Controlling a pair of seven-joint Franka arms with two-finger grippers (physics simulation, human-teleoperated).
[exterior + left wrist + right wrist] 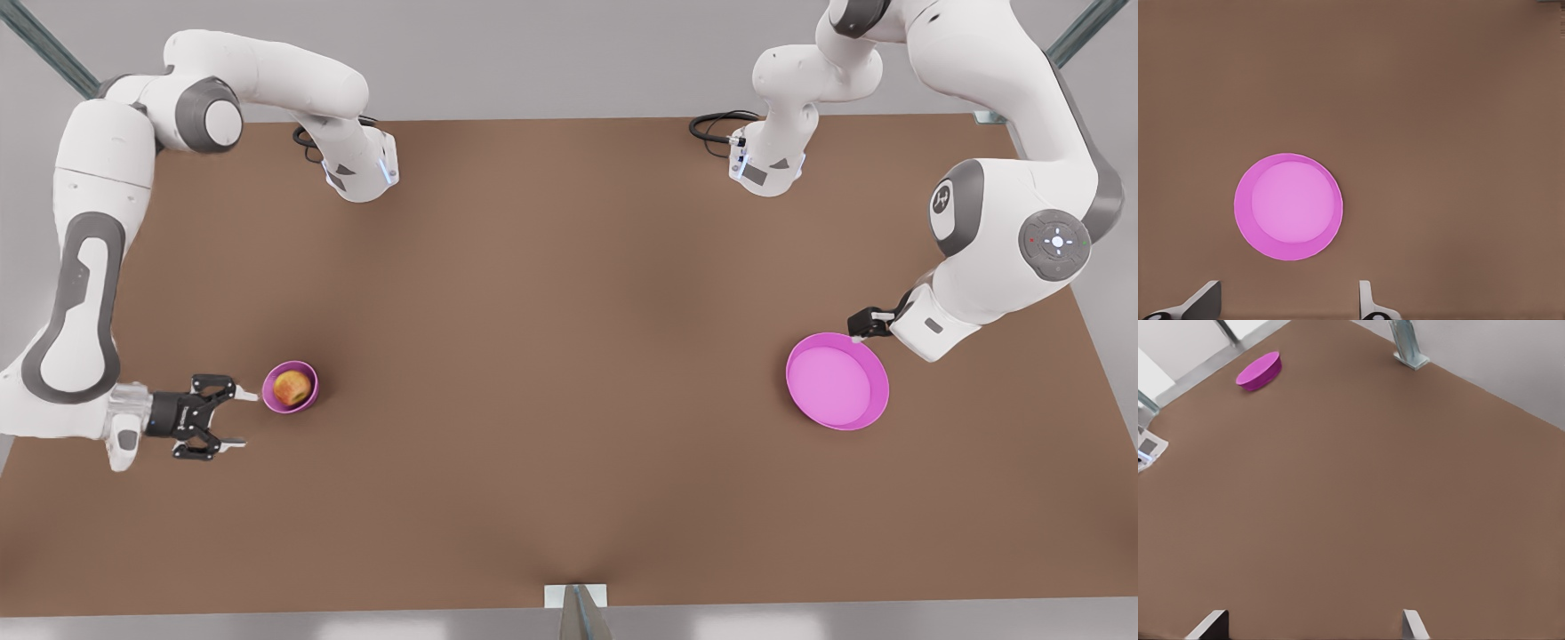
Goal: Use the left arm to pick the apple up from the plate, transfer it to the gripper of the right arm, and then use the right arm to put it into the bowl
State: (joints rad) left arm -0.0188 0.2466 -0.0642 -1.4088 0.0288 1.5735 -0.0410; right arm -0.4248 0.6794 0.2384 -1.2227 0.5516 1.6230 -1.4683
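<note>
Apple (292, 386) sits in bowl (290, 387), front view's 8 o'clock; plate (837, 380) bare at 4 o'clock. Right gripper (233, 418) released beside bowl; left gripper (1290, 303) spread above plate. Judgement: placement done; withdraw right gripper straight back, avoid nudging bowl across bench (569, 356).

yellow-orange apple (292, 387) blushing red, magenta-pink bowl (304, 403), pink plate (837, 381) showing a paler centre, plain brown table (551, 356), white-and-grey arms

The right gripper (1315, 625), fingers spread, hangs over brown table (1358, 507); plate (1259, 371) far off (near the table's edge)
</note>
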